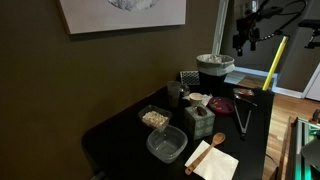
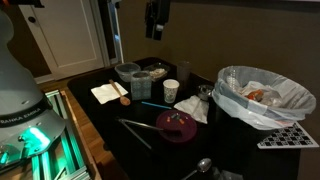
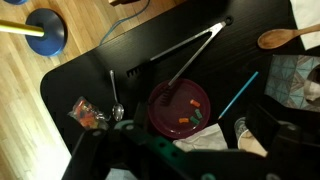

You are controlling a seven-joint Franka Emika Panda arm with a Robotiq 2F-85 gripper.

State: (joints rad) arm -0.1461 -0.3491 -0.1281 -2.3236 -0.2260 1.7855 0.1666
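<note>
Tongs (image 3: 190,58) lie with one tip on the maroon plate (image 3: 180,108), below the claw (image 2: 156,34), which hangs high over the black surface (image 3: 80,70), seemingly to clear the clutter. It is spread wide.

black table (image 3: 85,62): maroon plate (image 3: 160,102), tongs (image 3: 196,54), spoon (image 3: 115,96), straw (image 3: 238,93)

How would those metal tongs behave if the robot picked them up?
The tongs look like thin metal, so probably stiff, light and slippery. Their arms lie spread apart, so gripping one arm would likely let them tilt. One tip seems to touch the plate, which a push might nudge.
</note>
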